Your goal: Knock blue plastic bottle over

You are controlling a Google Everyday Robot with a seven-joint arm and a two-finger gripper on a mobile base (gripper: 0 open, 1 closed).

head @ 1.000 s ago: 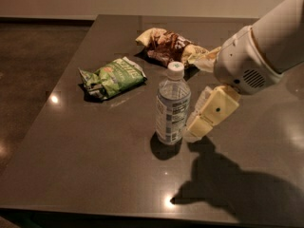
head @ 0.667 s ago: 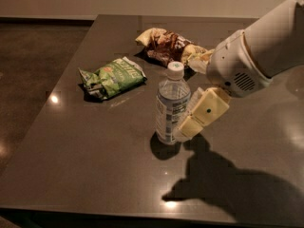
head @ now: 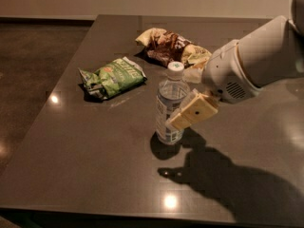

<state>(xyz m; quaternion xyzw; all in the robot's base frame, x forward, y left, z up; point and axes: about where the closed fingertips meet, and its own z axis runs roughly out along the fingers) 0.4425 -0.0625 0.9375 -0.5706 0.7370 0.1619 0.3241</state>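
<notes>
The blue plastic bottle [head: 169,104] stands upright near the middle of the dark table [head: 95,165]. It is clear, with a white cap and a pale label. My gripper [head: 191,113] is low, at the bottle's right side, level with the label, and appears to touch it. The white arm [head: 256,61] reaches in from the right edge of the view. The gripper holds nothing.
A green chip bag [head: 113,77] lies to the left of the bottle, further back. A brown snack bag [head: 171,49] lies behind the bottle, close to the arm. The table's left edge borders a dark floor [head: 33,65].
The gripper has moved left and a little down, from just right of the bottle to against its side. The bottle still stands in the same spot.
</notes>
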